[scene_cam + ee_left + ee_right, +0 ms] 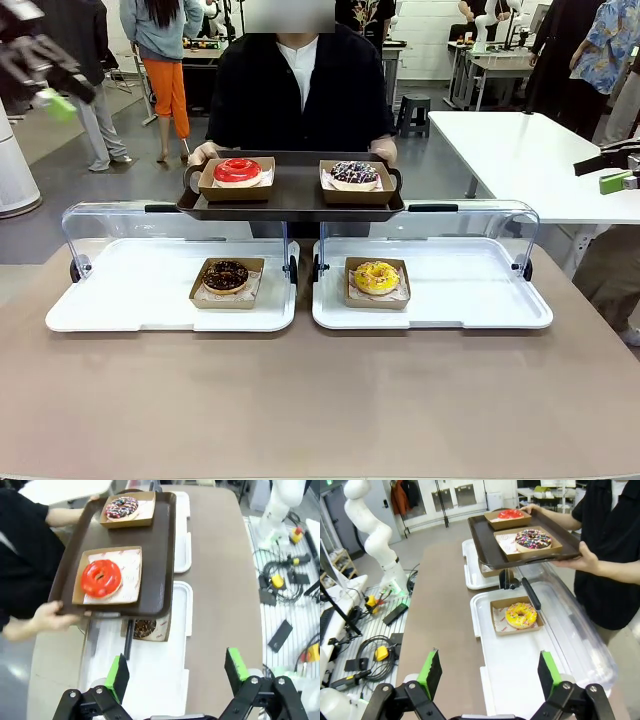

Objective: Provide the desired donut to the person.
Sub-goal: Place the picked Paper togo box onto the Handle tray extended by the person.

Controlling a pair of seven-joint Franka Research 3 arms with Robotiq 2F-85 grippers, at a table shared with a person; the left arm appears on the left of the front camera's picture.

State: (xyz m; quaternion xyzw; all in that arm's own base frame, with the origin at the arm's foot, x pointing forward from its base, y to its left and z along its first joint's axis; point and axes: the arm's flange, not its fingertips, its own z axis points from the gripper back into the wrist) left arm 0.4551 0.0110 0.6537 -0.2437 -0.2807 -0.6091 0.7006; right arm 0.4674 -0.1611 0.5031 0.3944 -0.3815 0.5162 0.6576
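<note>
Holding a dark tray [290, 195], person [300, 90] in black overshirt, white tee

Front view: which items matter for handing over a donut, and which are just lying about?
Job:
person holding brown tray
red donut, sprinkled donut on it
chocolate donut, yellow donut in white trays
left gripper, right gripper, both open

Lying about:
cables
black stool

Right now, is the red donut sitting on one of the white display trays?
No. The red donut sits in a cardboard box on the dark brown tray that the person holds above the white display trays.
</note>
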